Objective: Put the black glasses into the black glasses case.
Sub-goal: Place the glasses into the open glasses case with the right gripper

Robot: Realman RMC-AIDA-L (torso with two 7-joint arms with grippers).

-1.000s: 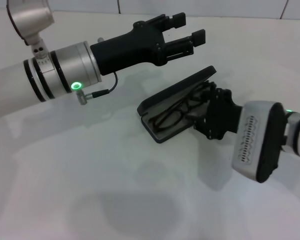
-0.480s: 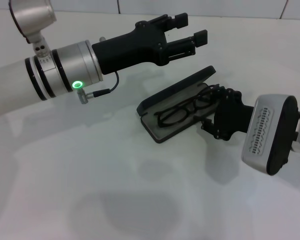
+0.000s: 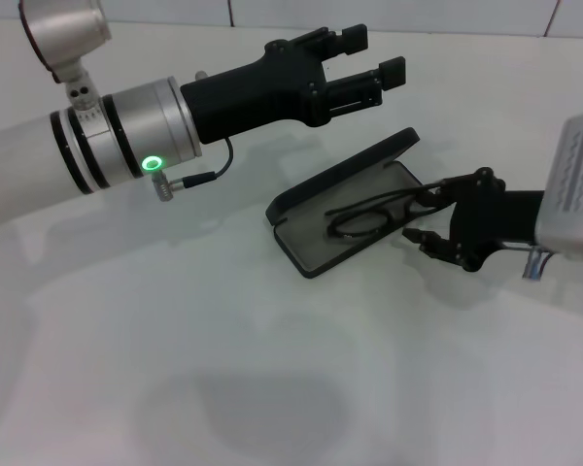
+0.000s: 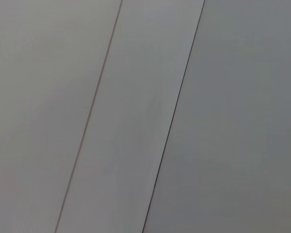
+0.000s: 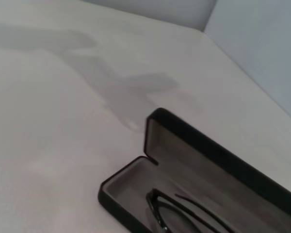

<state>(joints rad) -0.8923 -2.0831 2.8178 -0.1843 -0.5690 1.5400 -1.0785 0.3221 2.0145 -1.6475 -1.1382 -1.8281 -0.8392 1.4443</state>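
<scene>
The black glasses case (image 3: 311, 248) lies open mid-table, its lid (image 3: 345, 175) raised on the far side. The black glasses (image 3: 358, 222) lie on its grey lining, one end reaching past the case's right edge. My right gripper (image 3: 424, 215) is part open just right of the case, the end of the glasses still on its upper finger. My left gripper (image 3: 373, 55) is open and empty, hovering beyond the lid. The right wrist view shows the case (image 5: 117, 188), its lid (image 5: 203, 145) and part of the glasses (image 5: 157, 209). The left wrist view shows only wall tiles.
The white table (image 3: 175, 340) stretches bare to the front and left of the case. A tiled wall (image 3: 447, 15) runs along the back edge. My left arm's silver forearm (image 3: 126, 136) spans the upper left above the table.
My right gripper has drawn back to the right, out of the case, pulling the glasses along with it. The glasses now rest partly in the case. The left arm has hardly moved.
</scene>
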